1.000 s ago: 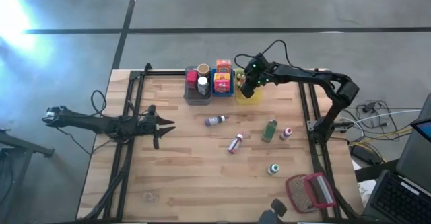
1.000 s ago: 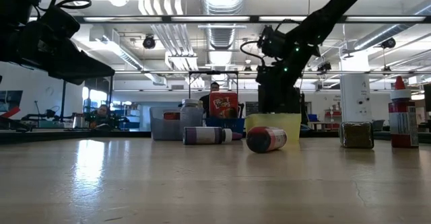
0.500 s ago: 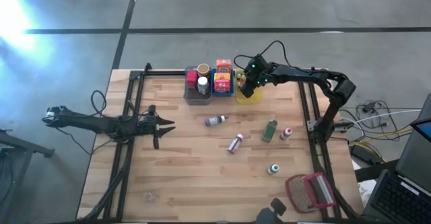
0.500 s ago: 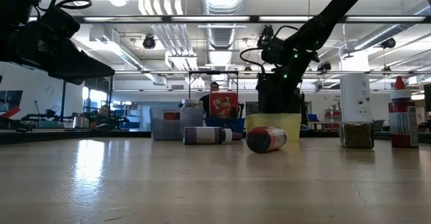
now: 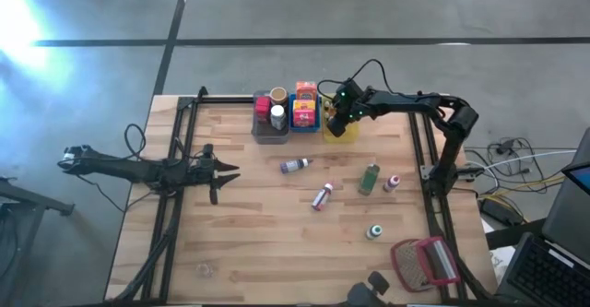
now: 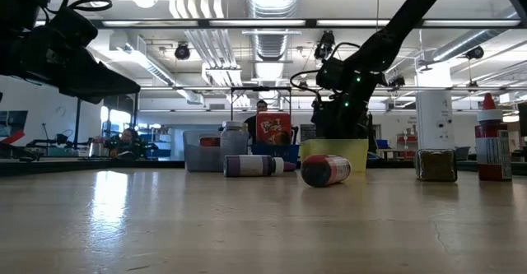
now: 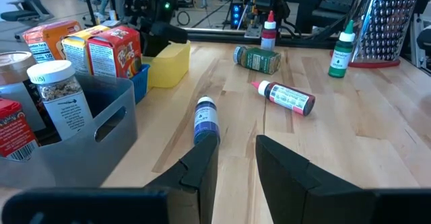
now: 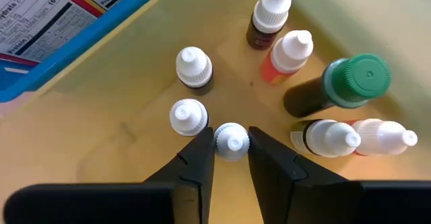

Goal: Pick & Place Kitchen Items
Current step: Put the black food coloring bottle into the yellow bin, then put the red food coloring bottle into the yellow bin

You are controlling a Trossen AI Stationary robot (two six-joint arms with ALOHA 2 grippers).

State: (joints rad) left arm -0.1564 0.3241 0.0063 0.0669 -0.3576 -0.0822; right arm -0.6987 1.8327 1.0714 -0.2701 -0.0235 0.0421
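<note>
A: Your right gripper (image 8: 231,158) is down inside the yellow bin (image 5: 339,130), and its fingers (image 8: 195,158) are clamped on the white cap of a small bottle (image 8: 231,141). It stands upright among the others, so I judge you are setting it down in there, not lifting it.

B: And around that bottle?

A: Count with me: eight small bottles in the yellow bin. Seven have white caps, including the one you hold; one has a green cap (image 8: 357,78). All stand upright, close together.

B: Beyond the yellow bin?

A: Beside it stands the blue bin (image 5: 305,116) with boxes upright, then the grey bin (image 5: 270,128) with jars. Out on the worktop (image 5: 258,242), well away from the yellow bin, five items still wait: two small bottles lying down, a red-capped one upright, a green bottle (image 5: 370,178) and a green-capped one (image 5: 374,231).

B: The left arm?

A: Your left gripper (image 7: 234,162) waits far from the yellow bin, fingers nearly together, holding nothing.
</note>
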